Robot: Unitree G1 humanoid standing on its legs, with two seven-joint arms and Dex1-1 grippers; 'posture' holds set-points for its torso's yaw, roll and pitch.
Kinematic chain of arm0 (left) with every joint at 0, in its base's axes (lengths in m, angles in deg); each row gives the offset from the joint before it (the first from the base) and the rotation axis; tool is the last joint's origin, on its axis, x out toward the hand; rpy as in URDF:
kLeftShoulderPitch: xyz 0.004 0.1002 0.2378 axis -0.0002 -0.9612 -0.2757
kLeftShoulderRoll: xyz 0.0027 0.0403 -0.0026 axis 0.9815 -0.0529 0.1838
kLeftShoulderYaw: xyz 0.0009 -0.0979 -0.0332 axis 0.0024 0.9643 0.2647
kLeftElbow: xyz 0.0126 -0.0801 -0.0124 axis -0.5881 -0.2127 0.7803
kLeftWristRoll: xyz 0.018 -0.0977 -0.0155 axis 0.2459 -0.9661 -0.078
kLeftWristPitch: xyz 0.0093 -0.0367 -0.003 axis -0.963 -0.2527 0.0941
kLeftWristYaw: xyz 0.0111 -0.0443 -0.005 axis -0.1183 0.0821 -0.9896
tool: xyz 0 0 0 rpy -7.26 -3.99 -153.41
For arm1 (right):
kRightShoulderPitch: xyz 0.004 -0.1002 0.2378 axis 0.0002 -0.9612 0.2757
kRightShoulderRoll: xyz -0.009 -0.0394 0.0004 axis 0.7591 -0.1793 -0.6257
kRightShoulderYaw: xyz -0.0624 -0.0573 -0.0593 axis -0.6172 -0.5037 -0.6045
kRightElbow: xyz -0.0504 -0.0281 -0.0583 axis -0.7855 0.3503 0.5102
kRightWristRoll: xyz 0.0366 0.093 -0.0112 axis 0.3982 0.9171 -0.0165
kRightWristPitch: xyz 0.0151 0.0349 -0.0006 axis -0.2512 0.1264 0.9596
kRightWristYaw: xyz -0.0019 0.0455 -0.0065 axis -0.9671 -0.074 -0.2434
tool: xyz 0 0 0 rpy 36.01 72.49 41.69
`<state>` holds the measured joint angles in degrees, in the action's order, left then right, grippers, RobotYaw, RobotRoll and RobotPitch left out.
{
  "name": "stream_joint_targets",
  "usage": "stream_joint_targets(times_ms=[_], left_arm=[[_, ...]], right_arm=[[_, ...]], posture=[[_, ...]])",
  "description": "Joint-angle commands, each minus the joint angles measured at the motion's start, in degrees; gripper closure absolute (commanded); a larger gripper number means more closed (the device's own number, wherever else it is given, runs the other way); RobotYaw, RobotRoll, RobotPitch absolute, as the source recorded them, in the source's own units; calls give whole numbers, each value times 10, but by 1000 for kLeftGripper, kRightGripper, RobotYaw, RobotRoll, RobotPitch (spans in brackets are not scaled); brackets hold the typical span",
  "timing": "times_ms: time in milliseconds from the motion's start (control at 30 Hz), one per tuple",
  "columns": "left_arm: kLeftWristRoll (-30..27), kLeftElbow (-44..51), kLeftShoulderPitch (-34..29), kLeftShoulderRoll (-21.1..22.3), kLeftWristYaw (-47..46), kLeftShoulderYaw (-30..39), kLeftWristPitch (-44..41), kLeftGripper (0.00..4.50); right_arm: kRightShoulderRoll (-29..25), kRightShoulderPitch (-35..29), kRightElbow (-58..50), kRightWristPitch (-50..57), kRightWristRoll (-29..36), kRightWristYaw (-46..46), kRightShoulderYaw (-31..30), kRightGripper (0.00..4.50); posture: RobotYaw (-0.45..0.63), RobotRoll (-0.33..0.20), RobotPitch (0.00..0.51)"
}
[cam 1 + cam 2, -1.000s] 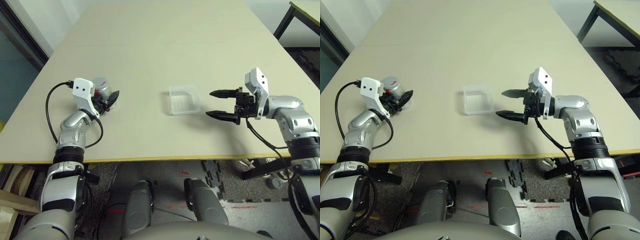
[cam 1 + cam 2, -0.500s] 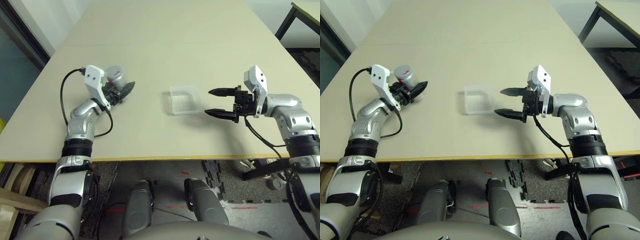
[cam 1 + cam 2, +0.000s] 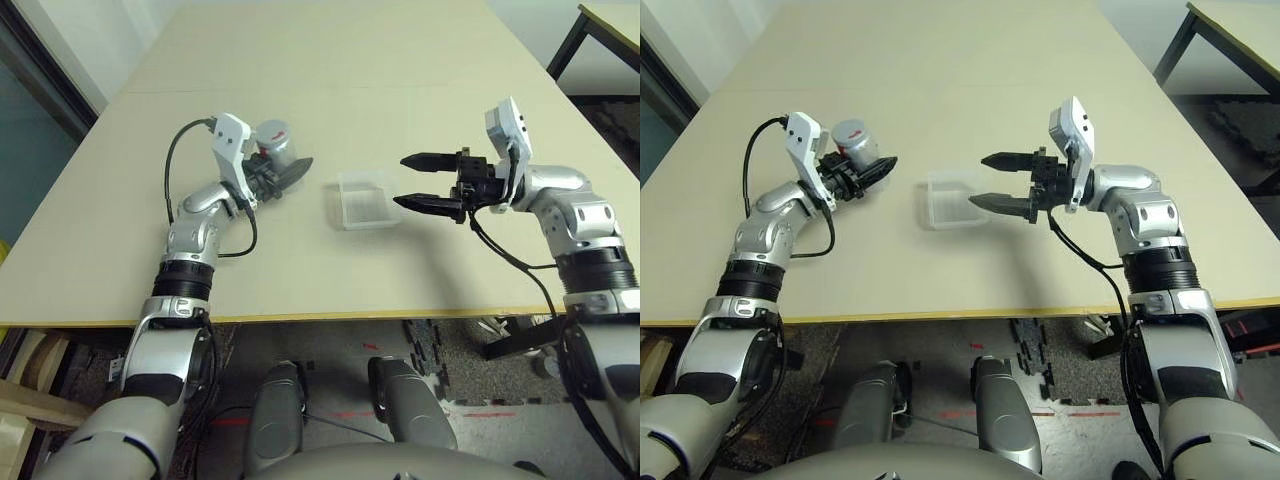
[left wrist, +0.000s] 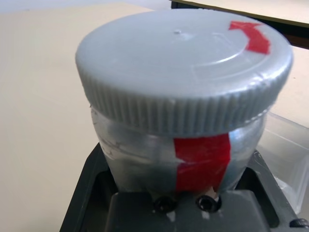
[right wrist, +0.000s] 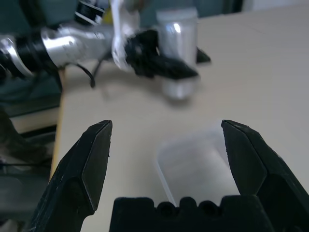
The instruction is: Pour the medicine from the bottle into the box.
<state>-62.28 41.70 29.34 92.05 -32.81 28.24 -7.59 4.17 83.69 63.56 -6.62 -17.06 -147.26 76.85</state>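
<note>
Gripping the bottle (image 3: 274,141) upright with its grey cap (image 4: 183,63) on, our left pincer (image 3: 283,176) is clenched around it above the desk (image 3: 330,70), toward the left edge from the box (image 3: 364,200). We keep our right pincer (image 3: 418,182) released, its 2 fingers spread wide just beside the box's right rim, which sits near the desk's middle.

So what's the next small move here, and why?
Probably bring the open right gripper across to the round grey cap and grip it: the small silver-grey bottle, clamped in the left gripper, is capped, so nothing can pour into the clear square box.
</note>
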Motion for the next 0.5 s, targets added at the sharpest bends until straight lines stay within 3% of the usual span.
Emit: stream_joint_targets(times_ms=[33,500], left_arm=[[7,-16,17,-9,11,-14,-2,1769],[18,-2,33,-30,56,-67,-32,1769]], right_arm=[[15,24,-6,14,11,-4,-3,0],[95,123,144,-77,-71,24,-33,0]], posture=[[-174,0,109],[-178,0,102]])
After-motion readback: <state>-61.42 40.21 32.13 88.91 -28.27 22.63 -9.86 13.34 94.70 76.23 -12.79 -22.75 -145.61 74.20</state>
